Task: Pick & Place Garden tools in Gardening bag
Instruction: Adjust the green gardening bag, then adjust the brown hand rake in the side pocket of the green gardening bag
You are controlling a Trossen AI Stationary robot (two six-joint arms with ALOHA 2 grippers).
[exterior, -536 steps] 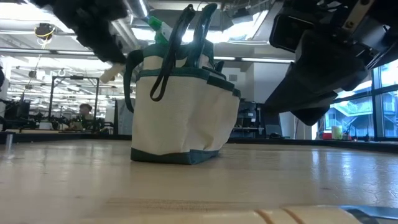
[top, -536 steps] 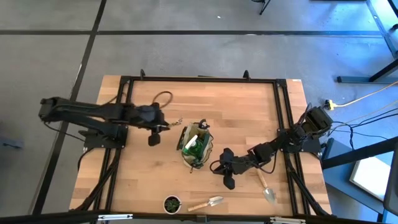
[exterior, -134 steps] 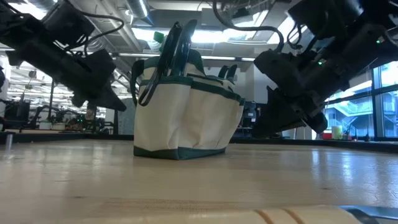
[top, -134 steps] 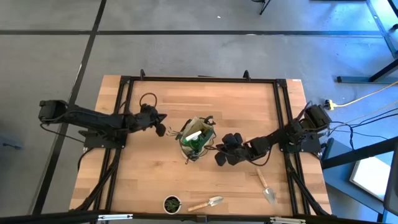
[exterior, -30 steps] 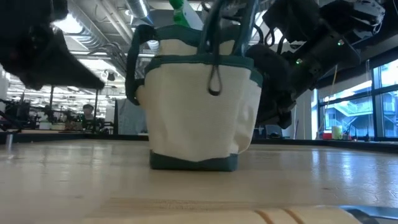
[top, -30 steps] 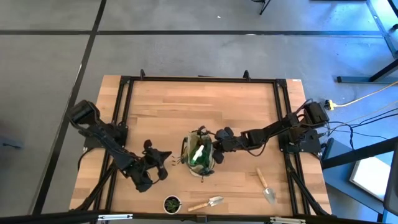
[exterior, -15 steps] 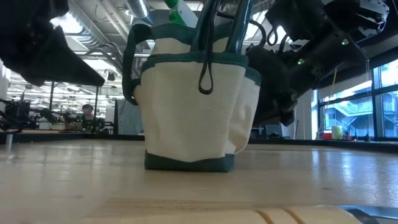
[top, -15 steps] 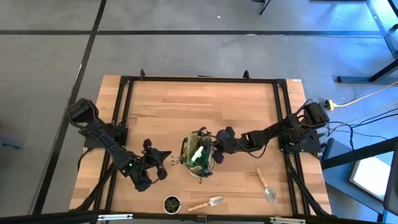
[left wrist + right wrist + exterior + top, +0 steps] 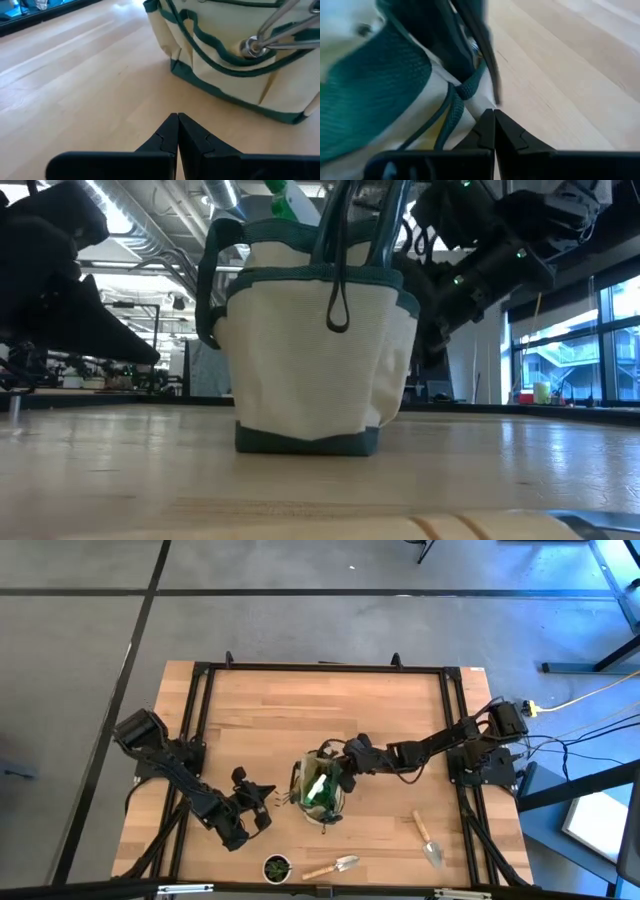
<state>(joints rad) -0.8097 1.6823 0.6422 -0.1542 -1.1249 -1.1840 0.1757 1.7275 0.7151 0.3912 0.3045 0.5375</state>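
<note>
The gardening bag (image 9: pixel 320 789) stands upright on the wooden surface (image 9: pixel 300 710), a little toward six o'clock of the middle in the high view, with the white top of a green spray bottle (image 9: pixel 317 786) showing in its mouth. The right gripper (image 9: pixel 347 769) sits at the bag's two o'clock edge, its jaws clenched together with nothing between them; the right wrist view shows the shut tips just beside the bag's green strap (image 9: pixel 451 105) and dark tool handles (image 9: pixel 475 35). The left gripper (image 9: pixel 268 797) lies at the bag's nine o'clock, close to the fabric wall, its jaws likewise pressed shut and empty, hovering low over bare wood in the left wrist view, where metal tool shafts (image 9: pixel 280 30) poke from a side pocket. Farther out, one wooden-handled trowel (image 9: pixel 428 838) lies at the bag's four o'clock, well apart from it, and a second trowel (image 9: pixel 333 866) lies at six o'clock near the surface's edge. A small white pot with a green plant (image 9: pixel 277 867) sits just beside that second trowel, at its nine o'clock.
</note>
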